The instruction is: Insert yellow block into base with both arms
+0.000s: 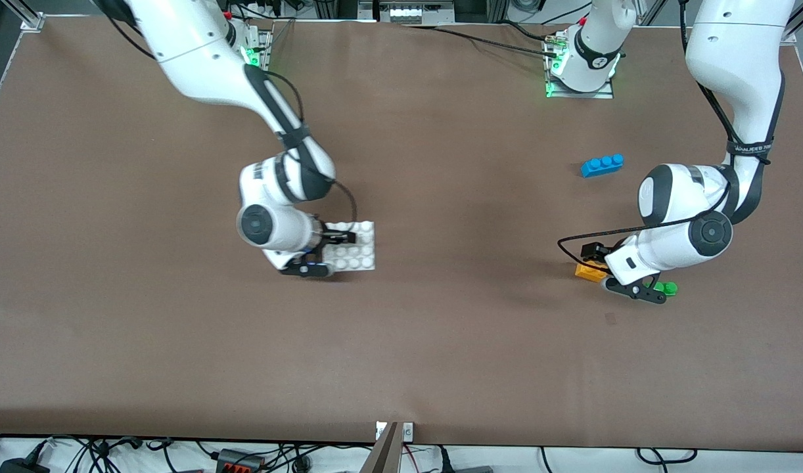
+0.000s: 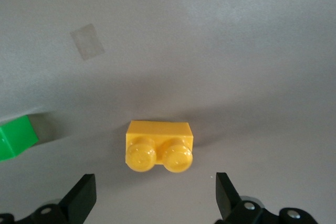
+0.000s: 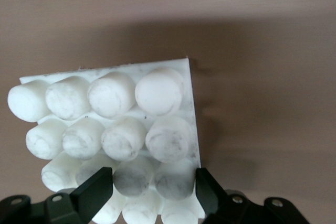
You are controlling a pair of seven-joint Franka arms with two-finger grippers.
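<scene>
While the left end effector is hanging released over the yellow block at the lower right of the front view, the right end effector is straddling the white base's edge at center-left, partly closed on it. Closing crooked might be knocking the block toward the green brick on the desk.

Brown table: base, yellow block, green brick, blue brick
</scene>
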